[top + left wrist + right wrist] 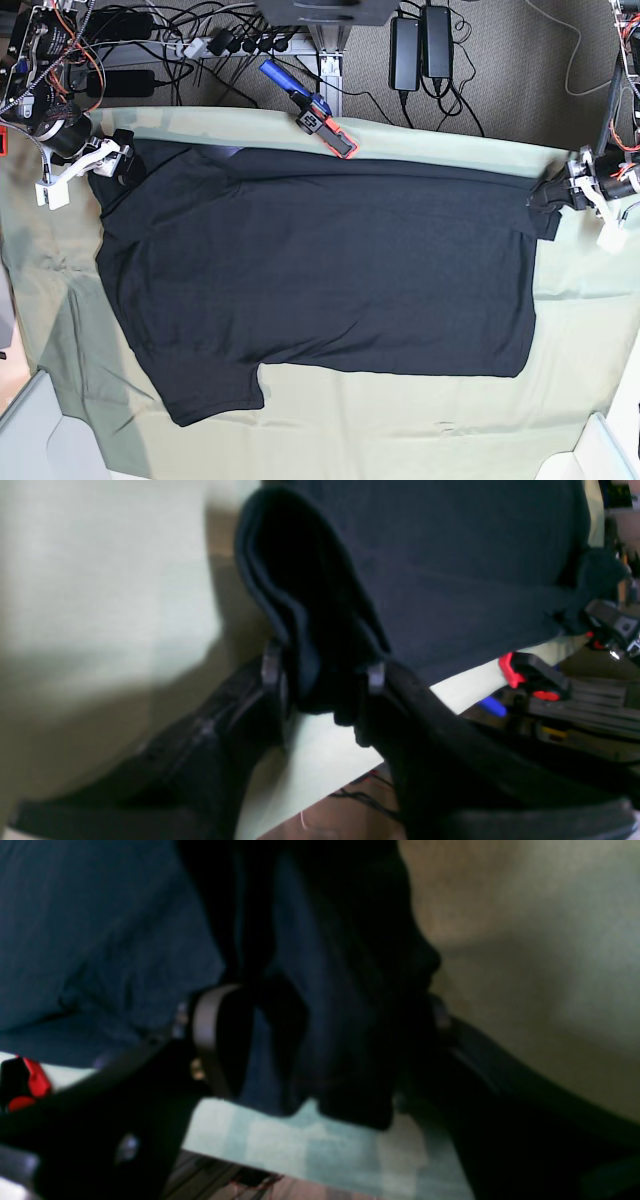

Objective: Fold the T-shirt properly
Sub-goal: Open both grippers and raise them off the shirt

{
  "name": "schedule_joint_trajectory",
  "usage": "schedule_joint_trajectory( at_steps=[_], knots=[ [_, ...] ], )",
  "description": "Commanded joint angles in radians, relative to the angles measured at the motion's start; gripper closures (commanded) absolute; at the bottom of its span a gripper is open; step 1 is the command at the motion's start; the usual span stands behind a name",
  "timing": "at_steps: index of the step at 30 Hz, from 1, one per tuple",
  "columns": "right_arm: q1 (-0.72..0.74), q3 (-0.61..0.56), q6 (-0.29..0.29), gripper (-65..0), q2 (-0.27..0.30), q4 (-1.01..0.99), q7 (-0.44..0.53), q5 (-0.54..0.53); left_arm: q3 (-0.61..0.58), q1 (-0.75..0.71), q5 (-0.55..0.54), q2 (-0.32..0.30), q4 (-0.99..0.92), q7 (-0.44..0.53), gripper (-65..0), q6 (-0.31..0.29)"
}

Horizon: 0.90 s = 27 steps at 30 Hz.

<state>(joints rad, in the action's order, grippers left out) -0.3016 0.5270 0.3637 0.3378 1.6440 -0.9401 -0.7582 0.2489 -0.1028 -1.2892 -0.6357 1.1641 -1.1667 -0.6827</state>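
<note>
1 T-shirt [320, 270], 1 green cloth [400, 420], 2 claws, 1 clamp [322, 118].

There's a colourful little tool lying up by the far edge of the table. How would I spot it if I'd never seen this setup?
Start from the big black T-shirt spread over the pale green cloth. Follow its far edge to about the middle, where a clamp lies slantwise across the cloth's border. Its blue handle and orange-red jaw end set it apart from the black cables behind it.

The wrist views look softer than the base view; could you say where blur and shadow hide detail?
Left wrist: T-shirt fold near the left gripper is black and blurred. Right wrist: blurrier, right gripper lost in shadow. Base: sharp, evenly lit.
</note>
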Motion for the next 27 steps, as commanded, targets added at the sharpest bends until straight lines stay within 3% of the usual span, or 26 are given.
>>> schedule_joint_trajectory(
  at_steps=[1,6,11,17,22,27],
  knots=[
    [0.008,0.018,0.070,-44.2,0.017,0.010,-0.003,0.014,0.044,0.010,-0.008,-0.032,0.011,0.018,-22.5,-0.015],
    [0.029,0.084,0.070,-44.1,0.017,0.011,-0.004,0.005,0.179,0.011,-0.009,-0.060,0.011,0.048,-22.6,-0.015],
    [0.062,0.115,0.070,-44.1,0.034,0.011,-0.003,-0.008,0.192,0.011,-0.031,-0.106,0.013,0.057,-22.9,-0.015],
    [0.145,0.115,0.070,-44.1,0.068,0.011,-0.003,0.003,0.191,0.055,0.012,-0.109,0.013,0.117,-37.3,-0.015],
    [0.188,0.115,0.071,-44.1,0.072,0.011,-0.003,0.011,0.158,0.159,0.118,-0.109,0.013,0.203,-37.6,-0.015],
    [0.190,0.115,0.071,-44.1,0.076,0.011,-0.003,0.028,0.023,0.282,0.246,-0.109,-0.006,0.301,-37.6,-0.015]
  ],
)
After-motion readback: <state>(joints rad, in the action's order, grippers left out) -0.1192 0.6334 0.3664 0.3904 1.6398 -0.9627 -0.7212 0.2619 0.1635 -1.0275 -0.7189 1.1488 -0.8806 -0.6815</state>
